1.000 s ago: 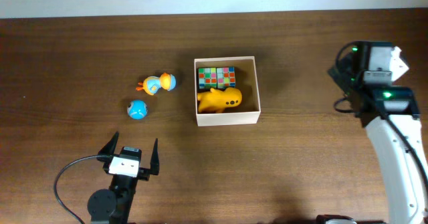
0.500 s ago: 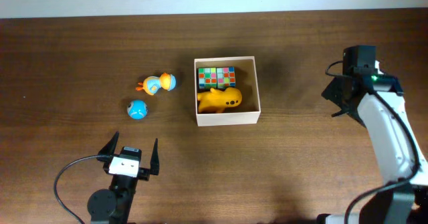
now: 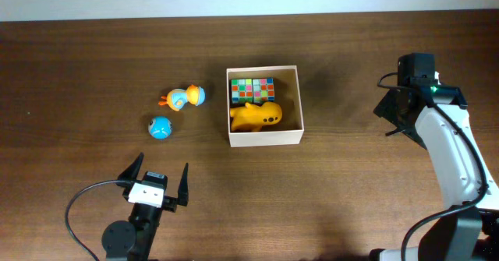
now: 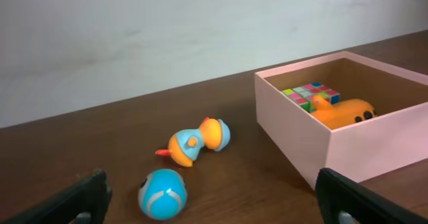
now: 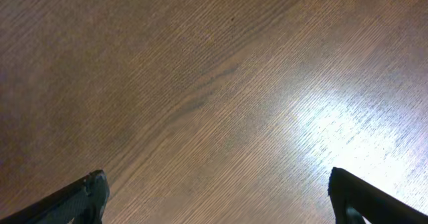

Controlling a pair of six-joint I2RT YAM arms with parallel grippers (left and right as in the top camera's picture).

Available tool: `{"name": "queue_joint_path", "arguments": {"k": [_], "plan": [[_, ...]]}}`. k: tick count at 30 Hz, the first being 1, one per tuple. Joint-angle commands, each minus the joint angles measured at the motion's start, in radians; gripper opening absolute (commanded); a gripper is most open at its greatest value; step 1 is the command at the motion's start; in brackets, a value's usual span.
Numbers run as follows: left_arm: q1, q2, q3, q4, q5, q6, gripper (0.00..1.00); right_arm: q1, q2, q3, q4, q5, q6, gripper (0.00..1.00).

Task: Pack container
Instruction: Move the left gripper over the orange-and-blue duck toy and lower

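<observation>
Over the table [image 3: 351, 183] at right, the right tool [image 5: 217, 187], spread wide like the left tool [image 3: 162, 166], has swung inward.

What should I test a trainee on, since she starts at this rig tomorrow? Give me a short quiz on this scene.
1. True or false: the blue ball lies on the table, outside the container.
2. How many toys lie in the container? A one, B two, C four.
3. Fill in: the left gripper and the right gripper both stand ___, holding nothing.
Key: 1 true. 2 B: the yellow toy and the colourful cube. 3 open.
</observation>
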State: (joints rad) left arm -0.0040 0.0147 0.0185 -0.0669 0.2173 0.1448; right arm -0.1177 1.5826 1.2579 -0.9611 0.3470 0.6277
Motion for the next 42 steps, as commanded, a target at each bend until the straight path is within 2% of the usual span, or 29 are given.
{"name": "queue_joint_path", "arguments": {"k": [1, 6, 14, 19, 23, 26, 33, 38, 42], "plan": [[0.005, -0.008, 0.003, -0.015, 0.031, -0.021, 0.99, -0.004, 0.002, -0.005, 0.01, 0.006, -0.003, 0.99], [0.005, 0.01, 0.035, -0.082, 0.03, -0.024, 0.99, -0.068, 0.002, -0.003, 0.035, -0.145, 0.011, 0.99], [0.005, 0.132, 0.146, -0.125, -0.031, -0.023, 0.99, -0.359, 0.002, -0.003, 0.028, -0.412, -0.055, 0.99], [0.005, 0.253, 0.24, -0.126, -0.061, -0.016, 0.99, -0.482, 0.002, -0.003, -0.005, -0.452, -0.056, 0.99], [0.005, 0.386, 0.361, -0.151, -0.065, -0.016, 0.99, -0.499, 0.002, -0.003, -0.024, -0.452, -0.056, 0.99], [0.005, 0.54, 0.521, -0.218, -0.064, -0.016, 0.99, -0.497, 0.002, -0.003, -0.026, -0.452, -0.055, 0.99], [0.005, 0.979, 1.068, -0.557, 0.031, -0.016, 0.99, -0.497, 0.002, -0.003, -0.026, -0.452, -0.055, 0.99], [0.005, 1.25, 1.445, -0.913, 0.156, -0.016, 0.99, -0.497, 0.002, -0.003, -0.026, -0.452, -0.055, 0.99], [0.004, 1.416, 1.647, -1.167, 0.164, -0.016, 0.99, -0.497, 0.002, -0.003, -0.026, -0.452, -0.055, 0.99]]}}
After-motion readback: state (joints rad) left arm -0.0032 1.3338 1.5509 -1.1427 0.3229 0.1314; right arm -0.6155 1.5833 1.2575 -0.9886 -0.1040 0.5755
